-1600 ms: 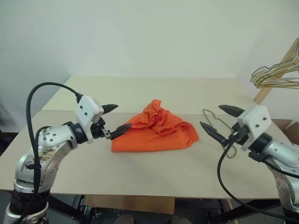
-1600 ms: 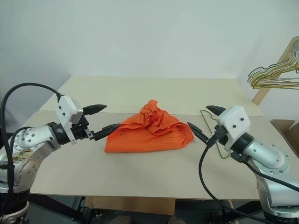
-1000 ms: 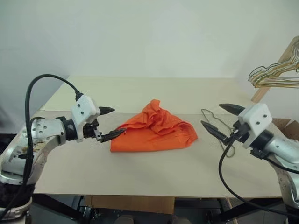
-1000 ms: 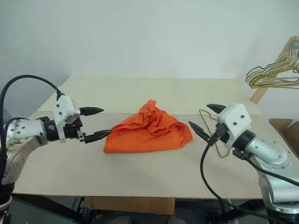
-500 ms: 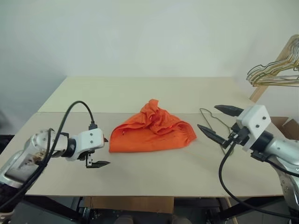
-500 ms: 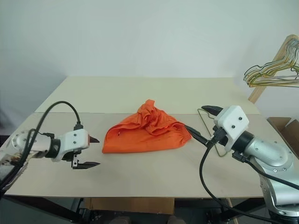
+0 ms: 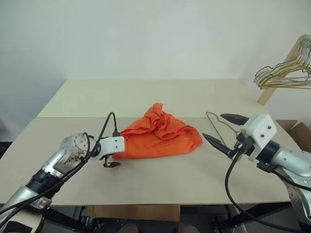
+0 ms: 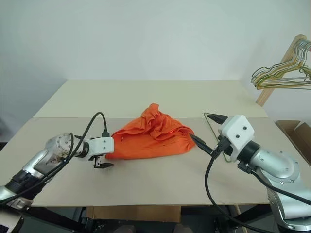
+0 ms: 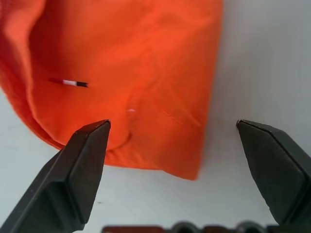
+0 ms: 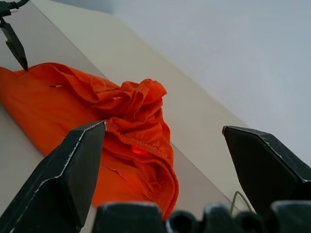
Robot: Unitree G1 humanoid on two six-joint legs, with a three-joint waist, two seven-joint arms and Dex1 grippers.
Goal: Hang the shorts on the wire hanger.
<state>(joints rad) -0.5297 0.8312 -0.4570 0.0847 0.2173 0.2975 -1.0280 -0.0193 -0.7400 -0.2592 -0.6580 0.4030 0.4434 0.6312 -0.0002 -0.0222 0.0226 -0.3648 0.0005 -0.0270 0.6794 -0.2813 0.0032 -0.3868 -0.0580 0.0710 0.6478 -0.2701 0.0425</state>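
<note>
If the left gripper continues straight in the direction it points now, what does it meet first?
Most likely the corner of the shorts, lying between the open left gripper fingers, with the table just beneath; depth is uncertain.

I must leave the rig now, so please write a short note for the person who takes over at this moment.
Left gripper: open, low over the table, at the corner of the shorts, holding nothing.
Right gripper: open, raised beside the shorts, holding nothing.
The shorts lie crumpled mid-table. The wire hanger lies flat on the table, partly behind the right gripper.
Done: nothing hung.
Left: grasp the shorts, pick up the hanger, hang them.
</note>
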